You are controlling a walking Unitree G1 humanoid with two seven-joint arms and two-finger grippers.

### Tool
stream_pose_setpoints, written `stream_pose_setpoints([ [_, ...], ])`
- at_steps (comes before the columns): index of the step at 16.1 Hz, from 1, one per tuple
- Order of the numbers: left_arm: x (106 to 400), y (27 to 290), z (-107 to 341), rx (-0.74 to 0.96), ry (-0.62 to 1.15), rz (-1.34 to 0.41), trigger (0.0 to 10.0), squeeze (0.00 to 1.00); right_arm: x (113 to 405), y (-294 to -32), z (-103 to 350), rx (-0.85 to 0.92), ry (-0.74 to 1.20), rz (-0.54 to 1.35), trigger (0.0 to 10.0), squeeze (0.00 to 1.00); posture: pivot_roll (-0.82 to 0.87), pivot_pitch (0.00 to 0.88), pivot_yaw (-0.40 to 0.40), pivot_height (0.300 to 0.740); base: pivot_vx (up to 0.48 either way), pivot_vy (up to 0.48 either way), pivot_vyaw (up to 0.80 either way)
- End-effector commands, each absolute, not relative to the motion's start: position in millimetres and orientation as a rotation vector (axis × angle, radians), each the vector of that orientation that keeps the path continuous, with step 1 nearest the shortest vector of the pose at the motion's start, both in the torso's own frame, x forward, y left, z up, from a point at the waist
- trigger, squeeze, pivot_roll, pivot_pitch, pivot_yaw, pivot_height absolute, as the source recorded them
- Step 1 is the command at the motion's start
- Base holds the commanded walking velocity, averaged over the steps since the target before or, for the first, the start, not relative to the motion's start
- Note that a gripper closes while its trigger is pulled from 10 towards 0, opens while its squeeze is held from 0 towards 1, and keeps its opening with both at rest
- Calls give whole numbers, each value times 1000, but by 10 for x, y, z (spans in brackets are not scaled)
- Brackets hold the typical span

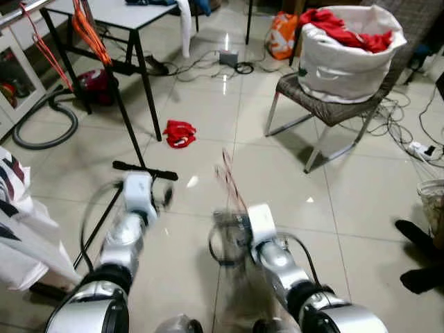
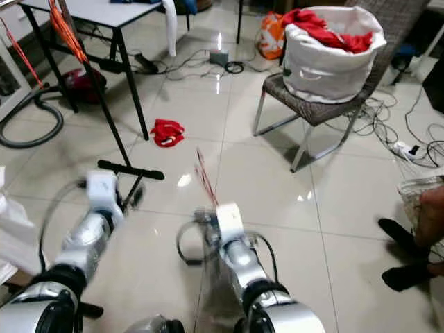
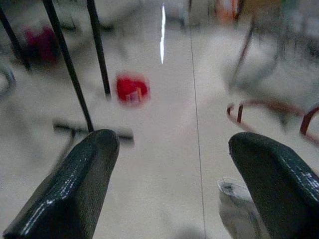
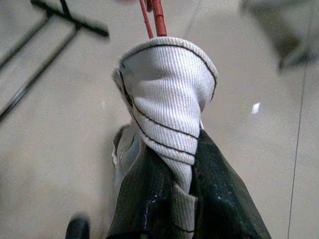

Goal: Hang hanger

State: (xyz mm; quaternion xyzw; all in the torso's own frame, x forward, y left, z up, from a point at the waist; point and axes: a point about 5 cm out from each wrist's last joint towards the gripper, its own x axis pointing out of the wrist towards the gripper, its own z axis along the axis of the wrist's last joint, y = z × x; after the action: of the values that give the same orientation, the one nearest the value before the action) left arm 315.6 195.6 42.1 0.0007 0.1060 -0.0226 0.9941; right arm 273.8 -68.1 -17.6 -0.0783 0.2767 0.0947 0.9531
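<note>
**Blurred hanger, ribbed collar in the robot's grip**

The right gripper (image 4: pixel 174 199) is clamped on a white ribbed garment collar (image 4: pixel 167 99) with a thin red hanger (image 1: pixel 229 177), motion-smeared, rising above. The left gripper (image 3: pixel 169 184), nearer the black rack foot (image 1: pixel 144 171), hangs spread and empty.

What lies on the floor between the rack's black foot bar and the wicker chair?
Mostly bare tile, seen in the left eye view between the foot bar and the chair; a red cloth lies near the bar's side.

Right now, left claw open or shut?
Open. The left claw has its two black fingers wide apart, bare floor between them, nothing held.
</note>
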Motion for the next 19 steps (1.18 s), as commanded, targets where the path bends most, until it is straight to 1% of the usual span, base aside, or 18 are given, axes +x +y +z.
stream_pose_setpoints([
  [1, 3115, 2021, 497, -5, 143, -34, 10000, 0, 2838, -628, -29, -144, 447, 175, 10000, 0, 0, 0, 10, 740, 0, 0, 0],
  [4, 3020, 2099, 698, -18, 21, -16, 10000, 0, 2883, -586, 102, -116, 325, 156, 10000, 0, 2, 0, 8, 740, 0, 0, 0],
  [6, 2957, 2143, 699, -11, 21, -14, 10000, 0, 2885, -528, 145, -108, 288, 205, 10000, 0, 4, 0, 1, 740, 0, 0, 0],
  [8, 2956, 2180, 709, -11, 30, -1, 10000, 0, 2895, -526, 138, -71, 312, 247, 10000, 0, 12, 0, -2, 740, 0, 0, 0],
  [9, 2970, 2125, 758, -33, 23, -69, 10000, 0, 2917, -434, 127, -133, 385, 461, 10000, 0, 5, 0, 0, 740, 0, 0, 0],
  [10, 2971, 2087, 777, -58, 16, -109, 10000, 0, 2918, -409, 126, -175, 400, 525, 10000, 0, 2, 0, 4, 740, 0, 0, 0],
  [11, 2980, 2031, 782, -20, 26, -170, 10000, 0, 3134, -843, 325, -228, 344, 533, 10000, 0, 0, 0, 4, 740, 0, 0, 0],
  [12, 2980, 2022, 771, 21, 37, -194, 10000, 0, 3281, -1188, 559, -231, 285, 499, 10000, 0, 3, 0, 2, 740, 0, 0, 0],
  [13, 2971, 2063, 730, 84, 64, -235, 10000, 0, 3474, -1593, 943, -282, 199, 454, 10000, 0, 4, 0, 8, 740, 0, 0, 0],
  [14, 2949, 2140, 702, 106, 84, -259, 10000, 0, 3559, -1674, 1058, -312, 180, 433, 10000, 0, 7, 0, 11, 740, 0, 0, 0],
  [15, 2934, 2181, 695, 115, 95, -268, 10000, 0, 3582, -1708, 1099, -317, 180, 431, 10000, 0, 7, 0, 11, 740, 0, 0, 0],
  [16, 2908, 2287, 695, 127, 105, -273, 10000, 0, 3619, -1766, 1185, -335, 177, 432, 10000, 0, 10, 0, 18, 740, 0, 0, 0],
  [17, 2901, 2413, 692, 154, 123, -233, 10000, 0, 3629, -1798, 1252, -340, 167, 434, 10000, 0, 10, 0, 22, 740, 0, 0, 0],
  [19, 2901, 2502, 681, 186, 147, -214, 10000, 0, 3579, -1796, 1265, -310, 201, 471, 10000, 0, 13, 0, 24, 740, 0, 0, 0],
])
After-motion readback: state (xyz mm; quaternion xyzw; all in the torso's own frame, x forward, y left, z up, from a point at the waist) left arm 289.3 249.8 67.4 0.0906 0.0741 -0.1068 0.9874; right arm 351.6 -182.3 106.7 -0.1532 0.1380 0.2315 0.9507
